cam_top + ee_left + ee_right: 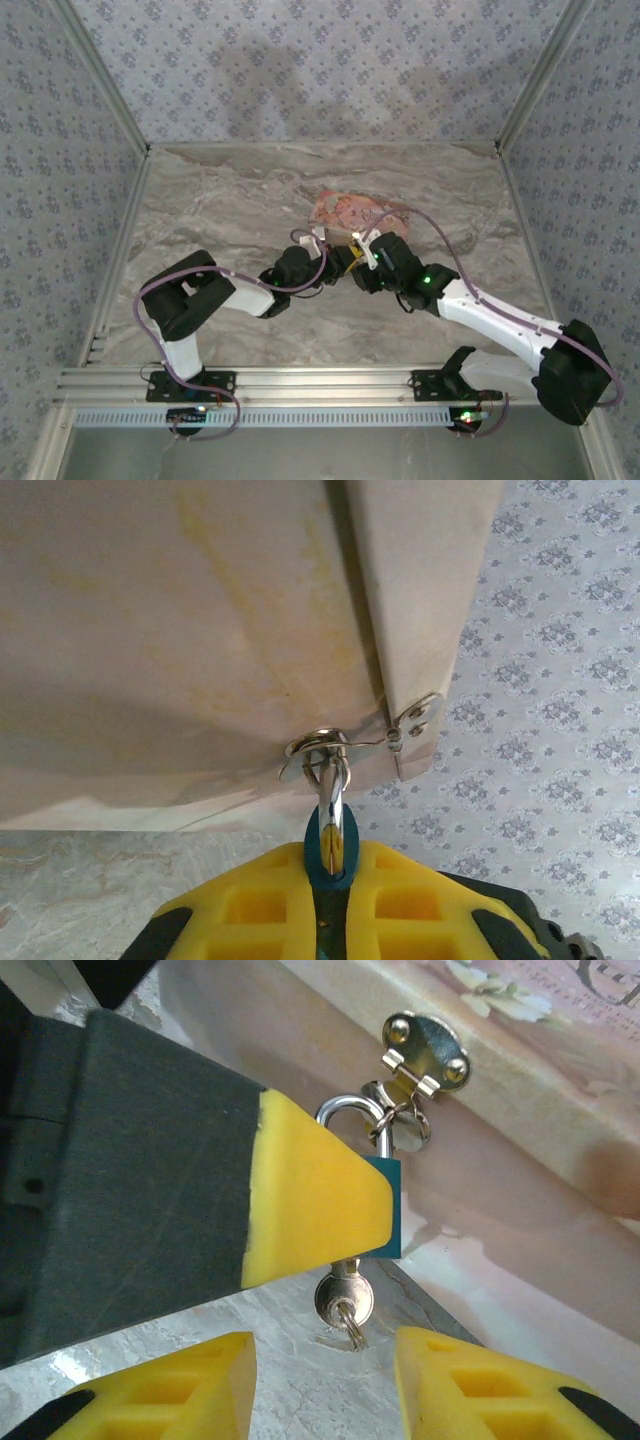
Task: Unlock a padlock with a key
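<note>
The small padlock [388,1210] has a bright blue body and a steel shackle [346,1110] hooked through the metal hasp [425,1048] of a pink storybook [352,211]. My left gripper [332,878] is shut on the padlock [330,842] body, and one of its yellow fingers [310,1195] covers most of the lock. A silver key [343,1298] sticks out of the padlock's underside with a small ring through its head. My right gripper [325,1348] is open just below the key, a yellow finger on either side, touching nothing. Both grippers meet mid-table [352,262].
The storybook [200,630] lies just beyond the grippers on the marble table [220,200]. Patterned walls close in the back and both sides. A metal rail [300,385] runs along the near edge by the arm bases.
</note>
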{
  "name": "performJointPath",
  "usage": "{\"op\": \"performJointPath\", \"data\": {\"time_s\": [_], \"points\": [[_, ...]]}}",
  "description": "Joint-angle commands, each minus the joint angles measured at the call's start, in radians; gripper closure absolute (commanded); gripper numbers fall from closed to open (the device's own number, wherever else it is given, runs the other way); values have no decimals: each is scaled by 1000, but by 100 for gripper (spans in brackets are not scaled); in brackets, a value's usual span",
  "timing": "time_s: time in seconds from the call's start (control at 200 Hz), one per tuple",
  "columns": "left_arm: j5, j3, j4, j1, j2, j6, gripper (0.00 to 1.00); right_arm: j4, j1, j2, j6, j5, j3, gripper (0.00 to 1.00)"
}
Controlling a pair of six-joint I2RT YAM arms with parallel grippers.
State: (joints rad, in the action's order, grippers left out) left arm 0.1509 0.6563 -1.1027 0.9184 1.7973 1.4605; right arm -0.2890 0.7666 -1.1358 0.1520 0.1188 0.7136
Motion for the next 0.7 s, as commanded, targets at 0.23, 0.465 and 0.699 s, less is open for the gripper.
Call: {"op": "performJointPath", "data": {"time_s": [0.23, 0.465, 0.699], "points": [[41, 34, -99, 4, -42, -5, 100, 31, 4, -63, -40, 44, 57, 62], [39, 20, -109, 4, -39, -5, 100, 8, 10, -79, -63, 46, 90, 69], [41, 12, -117, 2, -36, -8, 100, -17, 10, -72, -68, -15, 91, 100]]}}
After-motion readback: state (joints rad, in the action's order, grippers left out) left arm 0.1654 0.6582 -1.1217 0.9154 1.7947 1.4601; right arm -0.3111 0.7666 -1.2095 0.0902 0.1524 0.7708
